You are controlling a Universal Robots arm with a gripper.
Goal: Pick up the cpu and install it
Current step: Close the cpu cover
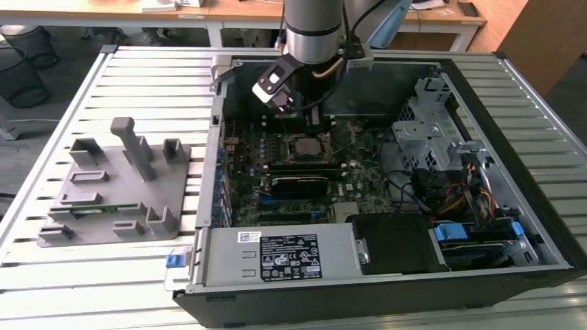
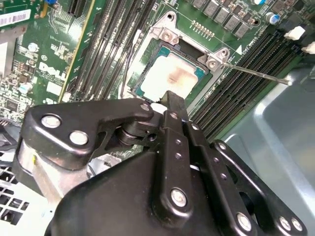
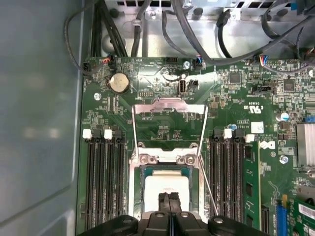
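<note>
From where I stand the cpu already lies flat in the socket near the middle of the exterior view, the gripper right over it with fingers together on nothing, and the hinged metal frame stands open, so seating looks done and clamping is left.

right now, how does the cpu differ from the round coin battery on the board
Shape: the cpu is a flat square, the coin battery a round disc. Size: the cpu looks clearly larger. Place: the cpu lies flat with the shut hand just over it; the battery sits past the open metal frame, clear of the hand. Both have pale metal tops.
</note>
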